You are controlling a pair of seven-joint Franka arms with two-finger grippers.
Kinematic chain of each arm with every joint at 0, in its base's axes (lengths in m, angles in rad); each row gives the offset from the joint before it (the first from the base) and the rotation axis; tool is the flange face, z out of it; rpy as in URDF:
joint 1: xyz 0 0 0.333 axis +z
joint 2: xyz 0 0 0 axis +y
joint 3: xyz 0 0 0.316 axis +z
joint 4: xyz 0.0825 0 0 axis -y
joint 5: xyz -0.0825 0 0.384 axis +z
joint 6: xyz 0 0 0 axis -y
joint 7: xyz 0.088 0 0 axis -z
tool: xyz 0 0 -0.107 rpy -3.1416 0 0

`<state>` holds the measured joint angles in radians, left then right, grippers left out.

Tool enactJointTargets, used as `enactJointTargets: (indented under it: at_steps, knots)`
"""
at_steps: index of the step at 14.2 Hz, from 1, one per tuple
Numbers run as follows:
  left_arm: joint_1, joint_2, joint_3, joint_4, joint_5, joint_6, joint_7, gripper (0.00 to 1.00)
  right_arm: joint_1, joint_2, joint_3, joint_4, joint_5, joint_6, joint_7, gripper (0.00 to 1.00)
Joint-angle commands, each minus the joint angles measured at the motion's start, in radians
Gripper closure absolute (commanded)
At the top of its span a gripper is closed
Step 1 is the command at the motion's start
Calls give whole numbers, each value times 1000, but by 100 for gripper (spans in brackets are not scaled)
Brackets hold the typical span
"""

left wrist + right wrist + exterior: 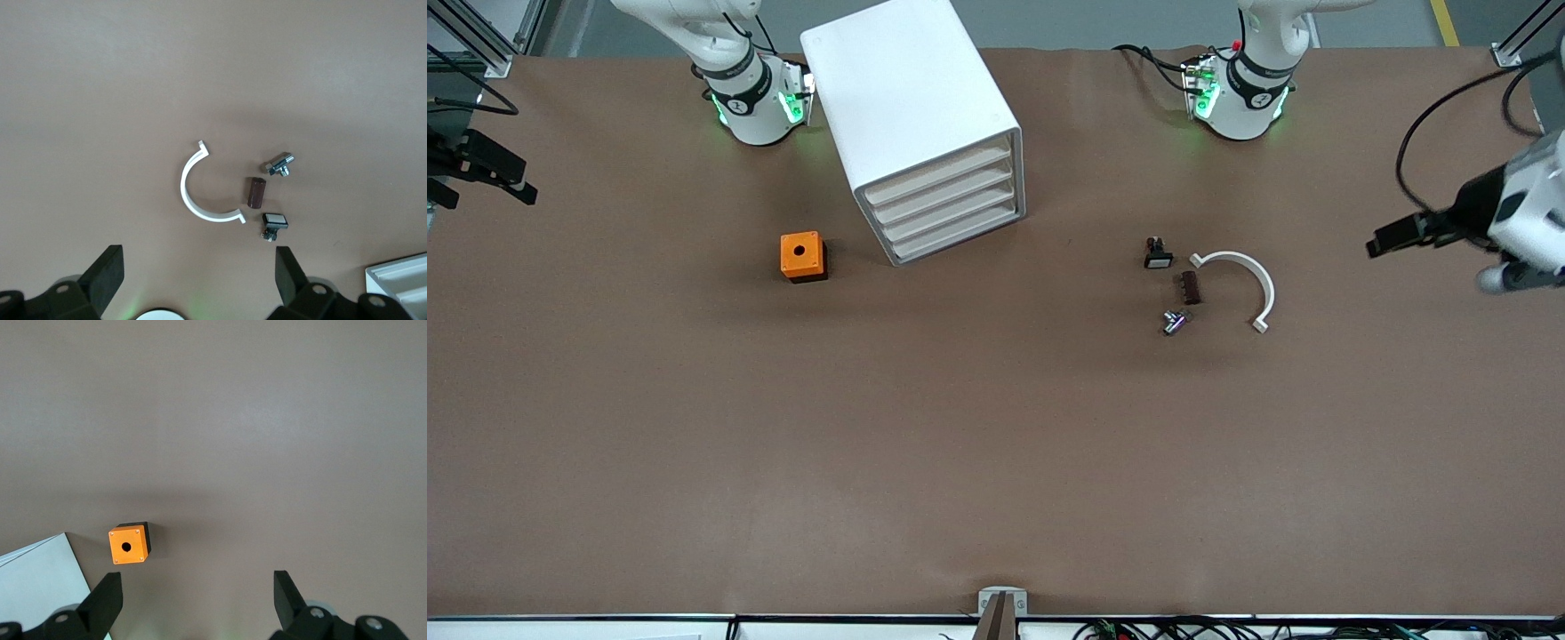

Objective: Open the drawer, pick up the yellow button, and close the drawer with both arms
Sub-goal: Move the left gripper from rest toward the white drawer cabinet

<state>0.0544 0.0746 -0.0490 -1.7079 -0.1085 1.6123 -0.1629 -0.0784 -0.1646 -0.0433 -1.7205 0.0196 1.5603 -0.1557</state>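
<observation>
Metal fitting (1174,322) lay nearest camera. Cabinet (925,124): 4 drawers (947,206) shut, button unseen; nothing done. Left gripper (197,273), right gripper (197,597) wide open, empty.

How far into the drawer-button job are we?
Nothing looks done: all drawers of the white drawer cabinet are shut, and no orange-capped button is in view. Nothing is in hand: the left end effector is open over bare brown table near the white curved clip; the right end effector is open beside the orange box with a round hole. Left: open a drawer, take the button, close it.
</observation>
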Motion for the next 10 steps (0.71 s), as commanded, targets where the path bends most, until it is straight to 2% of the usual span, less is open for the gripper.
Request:
enactJointTargets:
  at_steps: [1, 4, 5, 10]
  knots:
    - [-4, 77, -31, 24, -19, 32, -82, 0, -3, -30, 2, -28, 13, 14, 13, 0]
    - [-2, 117, -31, 24, -107, 38, -174, 0, -3, -30, 0, -28, 13, 14, 13, 0]
    - [-5, 138, -31, 24, -140, 40, -251, 0, -3, -29, 0, -28, 13, 15, 13, 0]
    - [-112, 230, -44, 33, -152, 14, -678, 0, -3, -29, 0, -28, 14, 15, 12, 0]
